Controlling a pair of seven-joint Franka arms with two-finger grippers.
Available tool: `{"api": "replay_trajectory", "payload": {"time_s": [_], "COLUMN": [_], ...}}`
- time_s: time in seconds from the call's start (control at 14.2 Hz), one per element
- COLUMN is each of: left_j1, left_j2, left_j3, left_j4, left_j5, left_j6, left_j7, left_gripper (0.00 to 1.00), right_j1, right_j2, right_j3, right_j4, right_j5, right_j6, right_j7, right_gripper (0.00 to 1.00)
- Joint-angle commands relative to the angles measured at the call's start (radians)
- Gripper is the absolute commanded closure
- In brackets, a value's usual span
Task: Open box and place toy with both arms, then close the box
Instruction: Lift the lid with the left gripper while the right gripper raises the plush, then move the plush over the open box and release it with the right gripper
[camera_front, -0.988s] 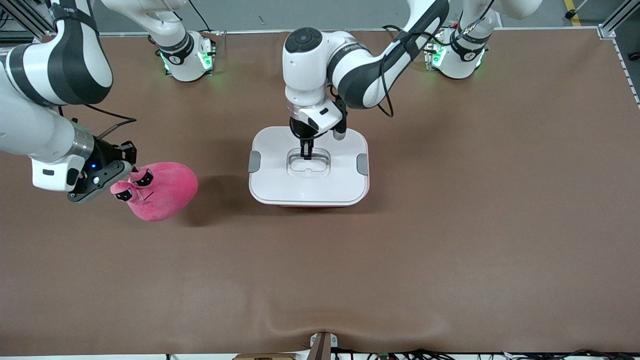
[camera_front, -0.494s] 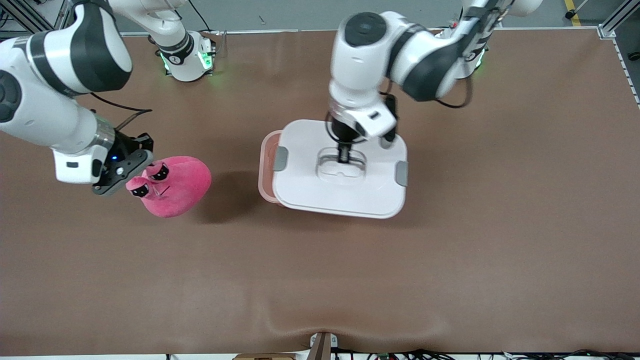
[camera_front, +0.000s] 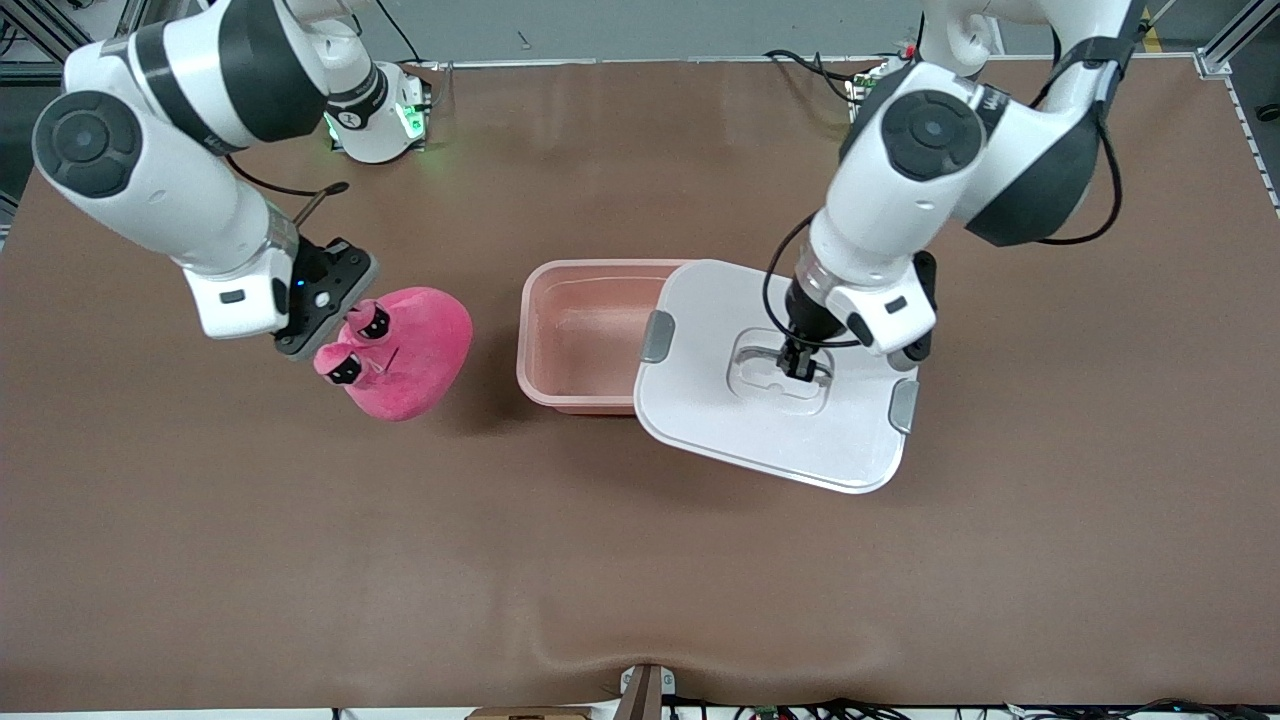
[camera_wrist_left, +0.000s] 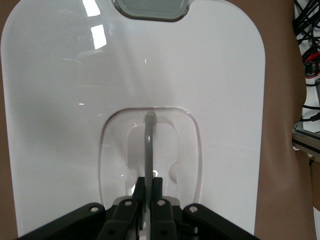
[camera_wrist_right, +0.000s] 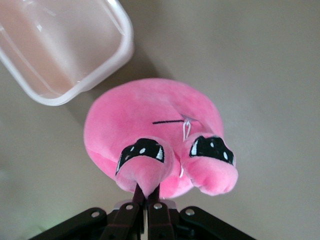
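Your left gripper (camera_front: 797, 364) pinched the lid (camera_front: 770, 400) by its handle (camera_wrist_left: 149, 145) beside the open box (camera_front: 585, 335), your right gripper (camera_wrist_right: 146, 199) clamped only the toy (camera_front: 405, 352) by one ear, so it could have slipped and missed.

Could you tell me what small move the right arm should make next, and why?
Probably carry the toy sideways until it hangs over the open box. The right end effector is shut on one of its ears, and the left end effector holds the lid by its handle, off toward the left arm's end, leaving most of the opening uncovered.
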Motion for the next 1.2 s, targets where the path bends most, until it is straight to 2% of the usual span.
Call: {"api": "replay_trajectory", "payload": {"time_s": [0.0,0.42,0.85,1.13], "left_j1": [0.027,0.105,0.163,0.203], "left_j2": [-0.006,-0.006,0.017,0.029], "left_j3": [-0.004,0.001,0.001,0.001], "left_j4": [-0.003,0.009,0.021,0.023], "left_j5": [-0.052,-0.142,-0.177,-0.253], "left_j6": [-0.012,-0.013,-0.058,-0.064], "left_j7": [0.084,0.141,0.247,0.265], "left_gripper": [1.0,1.0,1.0,1.0], "right_j1": [0.058,0.185,0.259,0.299], "right_j2": [-0.032,-0.028,-0.018,0.0], "right_j3": [-0.005,-0.003,-0.005,-0.005], "right_j4": [-0.002,-0.002,-0.005,-0.004], "right_j5": [0.007,0.01,-0.009,-0.029], "right_j6": [-0.015,0.01,0.085,0.129], "right_j7": [-0.117,-0.235,-0.5,-0.523], "right_gripper": [1.0,1.0,1.0,1.0]}}
